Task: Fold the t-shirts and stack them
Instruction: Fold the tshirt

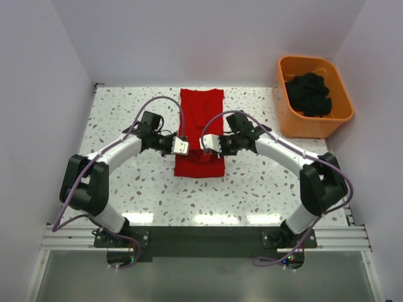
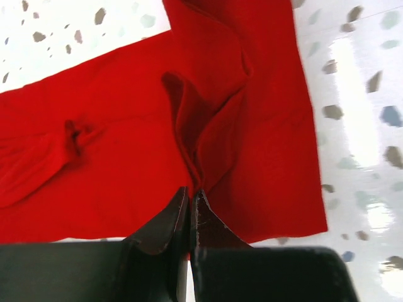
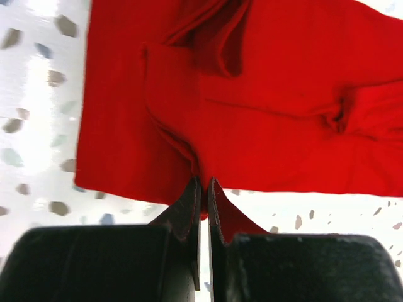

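Observation:
A red t-shirt [image 1: 200, 129] lies as a long narrow strip down the middle of the table, its far end near the back edge. My left gripper [image 1: 181, 146] is shut on a pinch of the shirt's left edge near the front; the left wrist view shows the red cloth [image 2: 208, 126] puckered up between the closed jaws [image 2: 191, 196]. My right gripper [image 1: 206, 144] is shut on the shirt's right edge; the right wrist view shows the cloth [image 3: 252, 107] pulled into the closed jaws [image 3: 204, 184]. The two grippers face each other across the strip.
An orange plastic tub [image 1: 313, 95] stands at the back right with a heap of dark cloth [image 1: 308, 92] in it. White walls close the table on the left, back and right. The speckled tabletop [image 1: 119, 119] shows on both sides of the shirt.

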